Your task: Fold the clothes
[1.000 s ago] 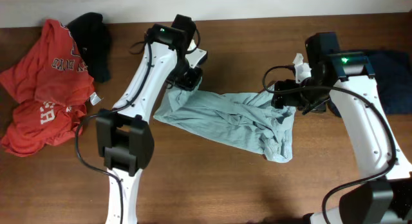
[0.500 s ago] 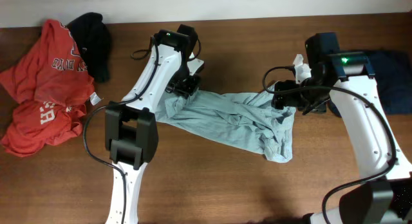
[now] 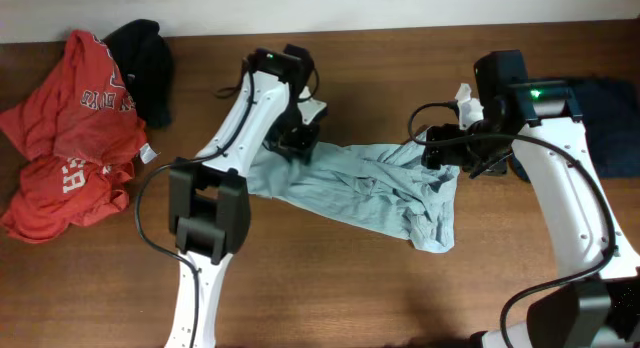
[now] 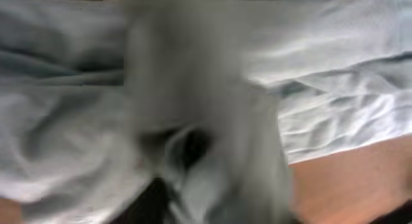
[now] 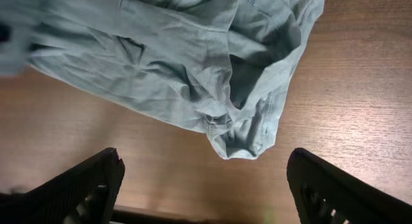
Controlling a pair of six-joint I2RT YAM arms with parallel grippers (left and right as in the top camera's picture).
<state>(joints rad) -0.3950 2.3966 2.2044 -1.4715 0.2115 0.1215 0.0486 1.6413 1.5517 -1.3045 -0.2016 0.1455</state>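
The pale grey-blue T-shirt (image 3: pixel 370 188) lies crumpled across the middle of the table. My left gripper (image 3: pixel 298 140) is down on its upper left edge. In the blurred left wrist view the cloth (image 4: pixel 193 89) fills the frame and is bunched right at the jaws, which are partly open and opening. My right gripper (image 3: pixel 440 150) hovers over the shirt's right end. In the right wrist view it (image 5: pixel 206 176) is wide open and empty, with the shirt's bunched hem (image 5: pixel 244 137) lying just beyond the fingers.
Red tees with white lettering (image 3: pixel 70 138) are heaped at the far left, with a black garment (image 3: pixel 145 63) behind them. A navy garment (image 3: pixel 612 113) lies at the far right behind the right arm. Bare wooden table (image 3: pixel 330 288) lies in front.
My left gripper has moved down onto the shirt's upper left edge, and the cloth there has bunched toward it. The right arm has not moved.
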